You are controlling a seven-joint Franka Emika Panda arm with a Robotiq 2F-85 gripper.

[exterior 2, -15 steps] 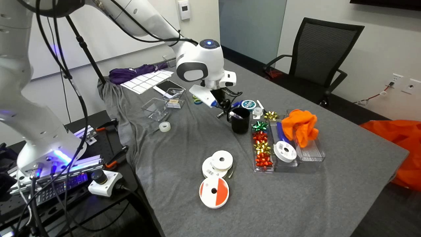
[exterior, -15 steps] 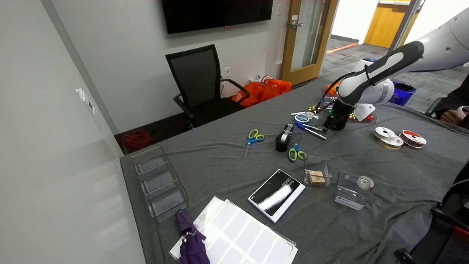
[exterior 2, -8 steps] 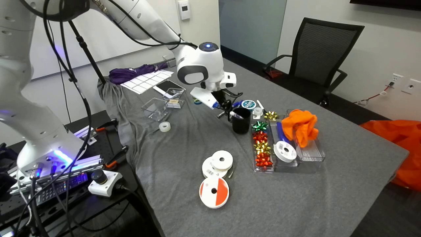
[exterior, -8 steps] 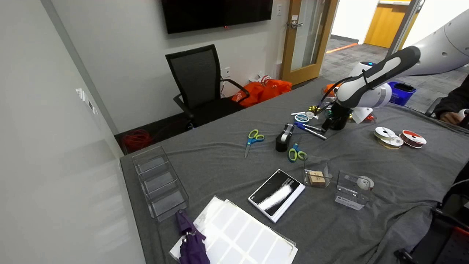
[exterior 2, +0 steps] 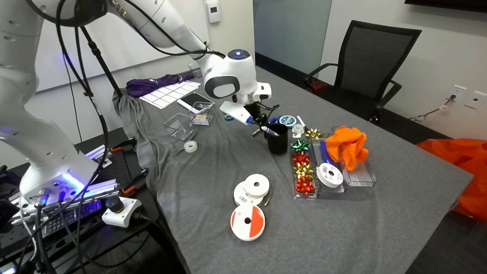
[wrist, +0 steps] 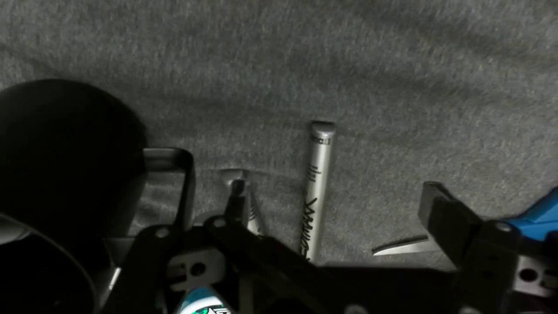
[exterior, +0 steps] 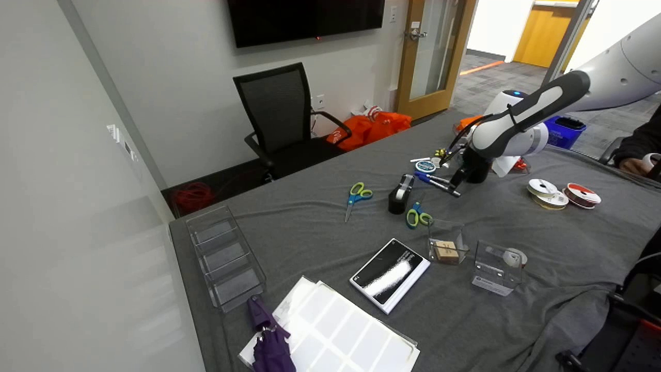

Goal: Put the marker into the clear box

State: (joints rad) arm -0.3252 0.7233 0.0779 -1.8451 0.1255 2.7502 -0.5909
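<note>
One silver marker [wrist: 317, 187] by the black mug [exterior 2: 277, 142]

It lies on the bench [exterior 2: 342, 228] past the mug's handle [wrist: 174, 161]; in the wrist view it shows between the wide-apart fingers [wrist: 444, 213] of the released end effector [wrist: 335, 185]. A second marker [wrist: 253, 224], partly hidden by a finger, lies closer to the mug. Well apart from the mug stands a clear box [exterior: 448, 231] holding a tan block [exterior: 446, 251].

Office meeting room, by looks: wall-mounted screen [exterior: 310, 18], mesh chair [exterior: 276, 106], whiteboard [exterior 2: 121, 51], glazed door [exterior: 434, 54], carpeted floor [exterior: 508, 77].
</note>
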